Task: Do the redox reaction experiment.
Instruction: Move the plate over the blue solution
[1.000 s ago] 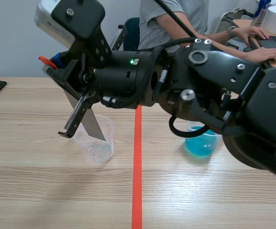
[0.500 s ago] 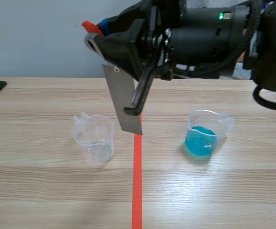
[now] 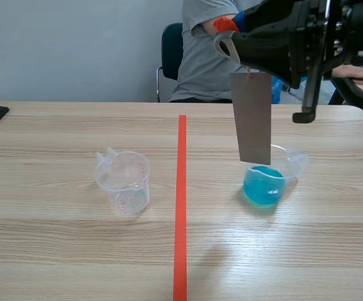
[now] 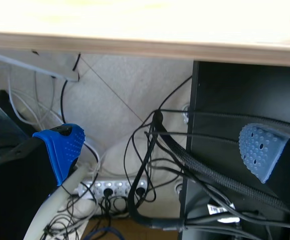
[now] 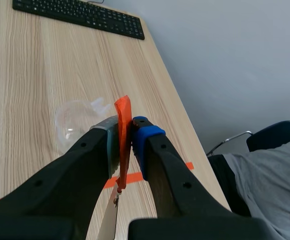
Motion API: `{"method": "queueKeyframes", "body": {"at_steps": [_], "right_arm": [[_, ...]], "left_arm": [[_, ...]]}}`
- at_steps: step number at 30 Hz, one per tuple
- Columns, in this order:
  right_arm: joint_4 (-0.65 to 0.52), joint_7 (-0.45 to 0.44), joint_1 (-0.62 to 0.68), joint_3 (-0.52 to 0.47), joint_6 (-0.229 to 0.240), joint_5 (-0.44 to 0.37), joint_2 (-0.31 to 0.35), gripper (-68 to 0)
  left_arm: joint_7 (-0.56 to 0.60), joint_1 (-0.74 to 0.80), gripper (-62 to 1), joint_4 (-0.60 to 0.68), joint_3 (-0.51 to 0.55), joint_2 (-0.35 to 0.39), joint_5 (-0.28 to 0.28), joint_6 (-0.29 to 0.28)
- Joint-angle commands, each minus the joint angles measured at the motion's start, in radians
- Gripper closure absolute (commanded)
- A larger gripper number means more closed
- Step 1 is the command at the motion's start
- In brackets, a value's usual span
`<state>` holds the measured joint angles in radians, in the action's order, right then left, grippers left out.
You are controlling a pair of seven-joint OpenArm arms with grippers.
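Hanging the metal strip (image 3: 253,116) over the blue solution

Pinching narrow, the right gripper (image 3: 230,28) sits at the upper right of the scene frame, its fingers closed on the small orange tab (image 5: 123,107) at the strip's top. Holding the tab and not the metal looks deliberate: the pads stay away from the liquid and the strip hangs straight down like a plumb line, its grey face bare for the reaction. In the right wrist view the tab stands upright between the two fingers (image 5: 147,135), and the strip drops away beneath them.

The strip's lower edge falls at the rim of the beaker of blue liquid (image 3: 269,182), right of centre in the scene frame. Whether it has crossed the rim I cannot tell; it does not appear to reach the liquid. Judging by this, the step in hand is the dip, and it calls for a straight descent so the edge does not catch the rim or tip the light beaker.

An empty clear beaker (image 3: 123,182) stands left of centre, well apart across the orange tape line (image 3: 181,188) on the wooden table (image 3: 56,238).

The left gripper (image 4: 160,150) is spread wide, holding nothing, parked below the table edge facing cables, out of the way. A person in grey (image 3: 206,56) sits at the frame's top
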<state>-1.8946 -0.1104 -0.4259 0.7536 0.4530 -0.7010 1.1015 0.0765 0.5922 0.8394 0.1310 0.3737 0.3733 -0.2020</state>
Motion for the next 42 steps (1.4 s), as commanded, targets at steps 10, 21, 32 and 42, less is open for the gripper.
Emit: {"method": "queueKeyframes", "body": {"at_steps": [10, 21, 32, 42], "right_arm": [[0.169, -0.196, -0.018, -0.009, 0.098, -0.010, 0.056, -1.3], [0.414, -0.430, -0.023, -0.010, 0.202, 0.010, 0.011, -1.3], [0.525, -0.481, -0.030, -0.011, 0.248, 0.058, -0.079, -1.3], [0.525, -0.480, -0.043, -0.036, 0.259, 0.073, -0.079, -1.3]], "left_arm": [[0.010, 0.009, -62.3, 0.018, 0.003, 0.007, 0.000, -0.002], [0.066, 0.089, -57.4, 0.048, 0.006, 0.009, 0.017, -0.001], [0.111, 0.215, -27.6, 0.097, 0.069, 0.010, 0.056, 0.000], [0.167, 0.330, -4.3, 0.236, 0.142, 0.010, 0.056, -0.011]]}}
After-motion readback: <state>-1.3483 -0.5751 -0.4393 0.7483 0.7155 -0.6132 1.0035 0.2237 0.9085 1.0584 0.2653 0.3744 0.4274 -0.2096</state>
